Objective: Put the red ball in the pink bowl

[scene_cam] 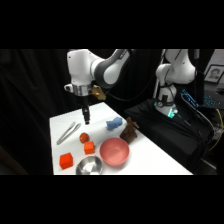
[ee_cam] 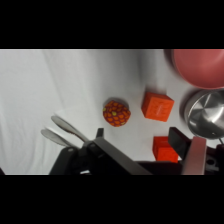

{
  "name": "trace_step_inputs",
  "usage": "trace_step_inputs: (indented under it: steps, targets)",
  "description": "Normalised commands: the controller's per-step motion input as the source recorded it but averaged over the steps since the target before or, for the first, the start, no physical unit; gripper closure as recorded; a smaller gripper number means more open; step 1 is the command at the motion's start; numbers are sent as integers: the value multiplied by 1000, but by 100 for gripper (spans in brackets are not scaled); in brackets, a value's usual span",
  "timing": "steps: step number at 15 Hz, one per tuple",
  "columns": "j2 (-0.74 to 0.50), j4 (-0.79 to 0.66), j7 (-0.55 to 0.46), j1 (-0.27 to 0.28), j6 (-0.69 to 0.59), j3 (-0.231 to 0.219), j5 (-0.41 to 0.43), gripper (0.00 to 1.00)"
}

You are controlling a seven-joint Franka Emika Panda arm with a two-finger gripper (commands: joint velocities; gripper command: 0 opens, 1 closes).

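White counter (scene_cam: 145, 160) carries all items, against a dark backdrop. The ball (scene_cam: 84, 136) rests on the counter, free of any contact, between the tongs (scene_cam: 67, 133) and the smaller of two orange-red blocks (scene_cam: 89, 147). The pink bowl (scene_cam: 114, 151) stands just beyond that block, with a steel bowl (scene_cam: 89, 165) beside it. A larger block (scene_cam: 66, 160), a blue object (scene_cam: 114, 123) and a brown object (scene_cam: 130, 131) also lie on the counter.

Hand (scene_cam: 86, 119) hangs above the counter, near the ball but clear of it. In the wrist view the ball (ee_cam: 116, 112) sits above the linkage and between the two fingers (ee_cam: 179, 140), which stand apart with nothing held.

Step in hand, as judged: approach, before the grasp. Nothing is in the bowl yet.

Next move calls for:
1. Centring the fingers over the ball.
2. Descending until they straddle it, clear of the tongs (ee_cam: 62, 129) and the block (ee_cam: 157, 106).
3. Closing gently; a round ball is likely to roll if struck off-centre.
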Motion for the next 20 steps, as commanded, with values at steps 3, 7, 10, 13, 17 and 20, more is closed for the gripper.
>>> trace_step_inputs:
  steps: [3,7,10,13,17,20]
  targets:
    - [272,295,63,-51,90,-21,85,0]
    - [241,255,30,-57,94,6,140,0]
    - [226,238,36,-52,101,19,155,0]
    - [228,251,52,-44,91,12,135,0]
    - [232,261,50,-44,80,12,132,0]
    - [220,263,58,-23,74,11,119,0]
